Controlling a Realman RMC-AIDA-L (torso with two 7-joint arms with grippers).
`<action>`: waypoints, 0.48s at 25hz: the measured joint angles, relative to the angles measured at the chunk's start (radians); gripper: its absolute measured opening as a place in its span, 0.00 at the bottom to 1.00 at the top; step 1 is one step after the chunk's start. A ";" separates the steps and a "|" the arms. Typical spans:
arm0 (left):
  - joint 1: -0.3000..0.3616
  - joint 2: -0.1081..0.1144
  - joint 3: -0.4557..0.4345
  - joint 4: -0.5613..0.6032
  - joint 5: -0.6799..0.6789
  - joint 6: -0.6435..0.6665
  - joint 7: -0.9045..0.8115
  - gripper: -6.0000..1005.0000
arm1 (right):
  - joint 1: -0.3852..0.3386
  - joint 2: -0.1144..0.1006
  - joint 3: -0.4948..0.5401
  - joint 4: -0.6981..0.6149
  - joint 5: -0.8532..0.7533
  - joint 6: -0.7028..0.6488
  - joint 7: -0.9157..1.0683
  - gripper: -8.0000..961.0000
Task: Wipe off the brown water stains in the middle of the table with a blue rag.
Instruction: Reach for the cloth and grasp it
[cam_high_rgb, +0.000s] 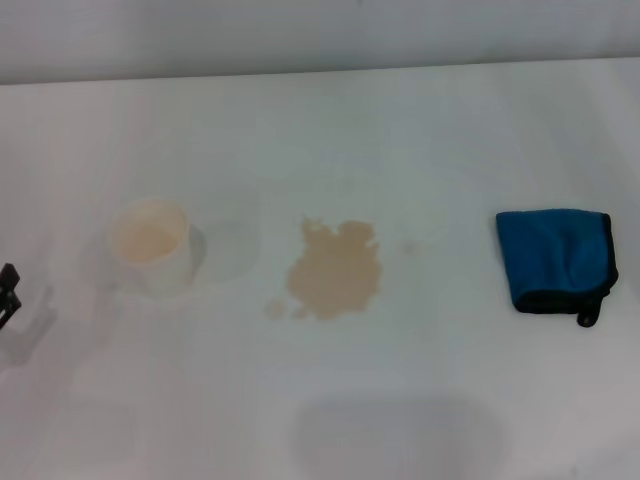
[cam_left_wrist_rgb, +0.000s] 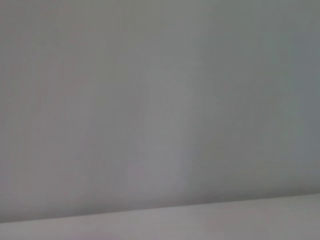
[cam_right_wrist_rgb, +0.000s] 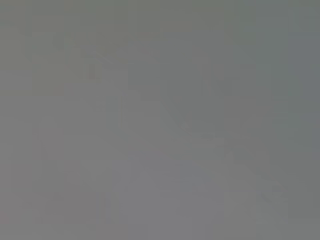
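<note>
nearest to me the table (cam_high_rgb: 400, 430) is bare white, crossed only by a pale grey shadow low in the middle of the head view. at the far left edge a small black piece of my left gripper (cam_high_rgb: 8, 292) pokes into view, held a little above the table, well apart from everything else; so little of it shows that i cannot tell whether its fingers are open or closed. my right gripper is not in the head view at all, and both wrist views give only blank grey, so i can say nothing about it. a little farther out, in the middle of the table, lie the brown water stains (cam_high_rgb: 335, 270), one irregular tan blotch with a couple of small droplets just beside its near-left edge. left of them stands a white cup (cam_high_rgb: 152, 245) holding a pale tan liquid of the same colour, likely the source of the spill. right of the stains, well apart from them, the blue rag (cam_high_rgb: 555, 258) lies folded and flat, its black loop tag at the near-right corner. it sits on my right side, so i judge the right arm is the natural one to fetch it. no wiping has begun; picking up the rag comes first.
</note>
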 joint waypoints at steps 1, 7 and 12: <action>-0.002 0.000 0.000 0.000 -0.001 0.000 0.000 0.87 | 0.010 -0.025 -0.003 -0.012 -0.060 0.011 0.099 0.87; -0.012 0.000 0.000 0.006 -0.003 -0.006 0.000 0.87 | 0.108 -0.182 -0.061 -0.022 -0.361 0.163 0.448 0.87; -0.028 0.000 0.000 0.009 -0.003 -0.028 0.002 0.87 | 0.212 -0.255 -0.095 -0.115 -0.679 0.382 0.603 0.86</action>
